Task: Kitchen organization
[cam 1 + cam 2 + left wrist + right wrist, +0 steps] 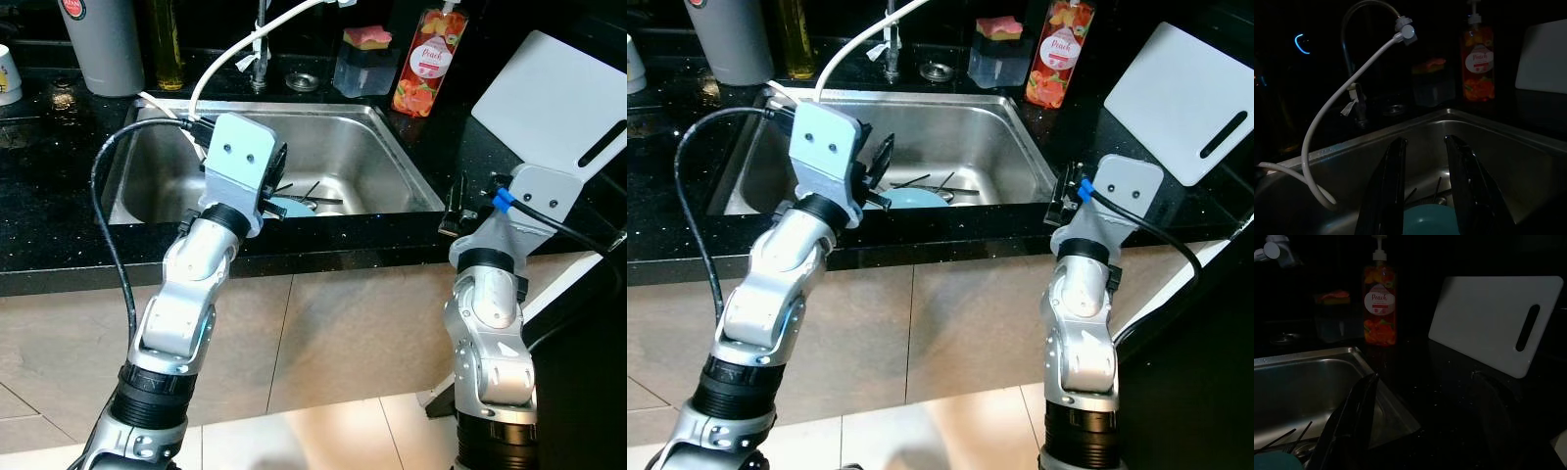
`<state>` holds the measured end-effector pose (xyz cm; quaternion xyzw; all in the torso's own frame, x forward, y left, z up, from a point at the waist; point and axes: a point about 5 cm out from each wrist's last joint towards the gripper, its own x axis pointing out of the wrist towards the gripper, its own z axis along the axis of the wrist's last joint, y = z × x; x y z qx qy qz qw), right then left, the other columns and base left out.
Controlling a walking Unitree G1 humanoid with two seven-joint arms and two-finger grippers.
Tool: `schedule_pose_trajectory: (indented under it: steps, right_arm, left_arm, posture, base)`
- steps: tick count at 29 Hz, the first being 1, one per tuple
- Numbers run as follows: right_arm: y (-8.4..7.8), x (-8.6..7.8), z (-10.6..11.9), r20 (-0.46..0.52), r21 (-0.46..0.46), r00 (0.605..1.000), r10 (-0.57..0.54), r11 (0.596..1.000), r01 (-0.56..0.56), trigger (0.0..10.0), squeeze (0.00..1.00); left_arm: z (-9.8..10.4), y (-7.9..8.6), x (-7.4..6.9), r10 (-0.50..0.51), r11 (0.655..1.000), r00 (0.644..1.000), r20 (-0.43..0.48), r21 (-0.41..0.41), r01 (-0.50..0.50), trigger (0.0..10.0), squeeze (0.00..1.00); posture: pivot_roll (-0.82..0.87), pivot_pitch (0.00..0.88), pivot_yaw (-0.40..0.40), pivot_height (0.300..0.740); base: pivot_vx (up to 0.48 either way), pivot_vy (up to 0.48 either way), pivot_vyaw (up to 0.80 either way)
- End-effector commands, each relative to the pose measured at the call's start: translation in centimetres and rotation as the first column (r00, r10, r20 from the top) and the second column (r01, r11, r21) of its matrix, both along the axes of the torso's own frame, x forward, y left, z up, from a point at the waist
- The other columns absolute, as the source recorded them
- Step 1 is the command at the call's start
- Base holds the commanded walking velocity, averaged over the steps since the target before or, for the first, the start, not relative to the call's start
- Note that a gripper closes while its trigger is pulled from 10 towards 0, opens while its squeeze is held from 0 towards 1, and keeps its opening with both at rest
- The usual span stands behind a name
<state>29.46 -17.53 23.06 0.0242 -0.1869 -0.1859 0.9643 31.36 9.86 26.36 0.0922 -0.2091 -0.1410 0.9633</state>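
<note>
Left wrist view shows my left claw point(1422, 191) spread, hovering over the sink point(392, 147) to reach the blue plate point(913, 199) at six o'clock. My right claw point(1065, 201) waits at the counter edge; I cannot tell its spread.

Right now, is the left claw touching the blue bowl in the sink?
No. In the left wrist view the open left claw hangs over the blue bowl, its fingertips well clear of the rim.
</note>
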Motion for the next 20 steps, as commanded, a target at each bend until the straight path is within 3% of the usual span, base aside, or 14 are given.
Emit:
schedule_pose_trajectory:
  steps: [1, 11, 20]
  right_arm:
    - [-0.07, 0.03, -0.40, -0.023, 0.000, 1.000, -0.005, 1.000, 0.005, 10.0, 0.00]
    - [-0.05, 0.08, -0.35, -0.022, -0.003, 1.000, -0.002, 1.000, 0.001, 10.0, 0.00]
    - [-0.03, 0.03, -0.39, -0.025, -0.003, 1.000, -0.001, 1.000, 0.001, 10.0, 0.00]
  left_arm:
    - [0.10, -0.56, 0.04, -0.020, 1.000, 1.000, -0.009, -0.009, 0.020, 10.0, 0.00]
    - [0.00, -0.53, 0.17, -0.008, 1.000, 1.000, -0.019, -0.011, 0.008, 10.0, 0.00]
    - [-0.12, -0.42, 0.24, 0.003, 1.000, 1.000, -0.030, -0.009, -0.003, 10.0, 0.00]
  posture:
    - [0.19, 0.033, -0.081, 0.740]
    - [0.19, 0.028, -0.083, 0.740]
    - [0.18, 0.035, -0.083, 0.740]
  base:
    - [0.000, 0.000, 0.00]
    - [0.000, 0.000, 0.00]
    - [0.000, 0.428, 0.00]
